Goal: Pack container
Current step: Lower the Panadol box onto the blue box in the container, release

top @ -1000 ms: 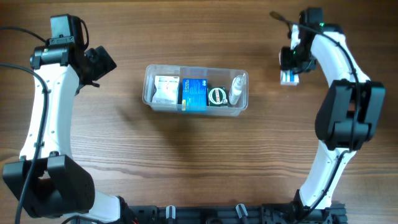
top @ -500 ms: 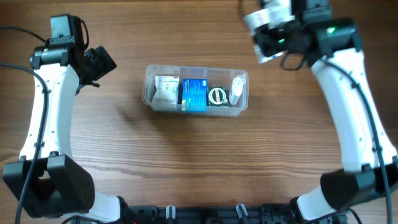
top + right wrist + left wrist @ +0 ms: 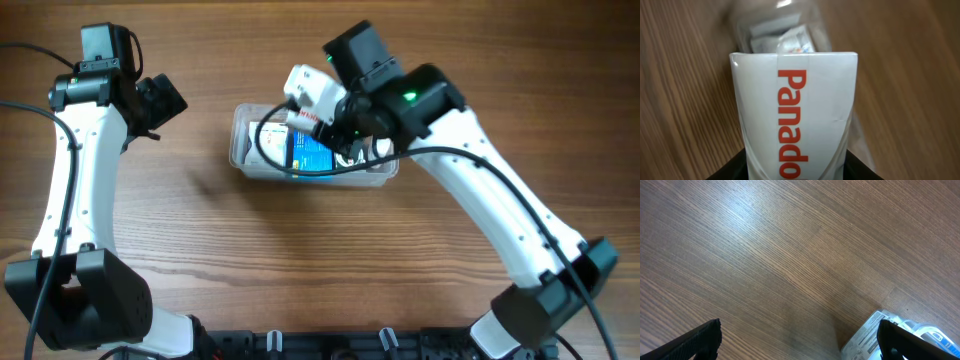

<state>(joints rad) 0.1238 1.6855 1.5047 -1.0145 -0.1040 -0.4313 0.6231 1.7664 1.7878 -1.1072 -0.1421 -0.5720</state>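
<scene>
Locate the container (image 3: 238, 158) at the middle of the table (image 3: 300, 262), long sides running left to right. Its left wall and near rim are in full view. The right arm (image 3: 480, 195) crosses above its far rim and right half. Inside, you can see a white packet (image 3: 265, 142) at the left end and a blue box (image 3: 314, 156) just right of it.

The right gripper (image 3: 322, 103) is clamped on a white carton (image 3: 303, 90) with red lettering, held above the far edge of the container, left of centre. In the right wrist view the carton fills the lower middle of the frame, with one dark finger (image 3: 732, 172) at each lower side. The container's end shows blurred beyond the carton's top edge.

The left gripper (image 3: 160, 100) hangs far and left, well apart from the container, with its fingers spread wide. In the left wrist view only a corner of the container shows, at lower right. Open wood surface borders the container on its left, near and right sides.
</scene>
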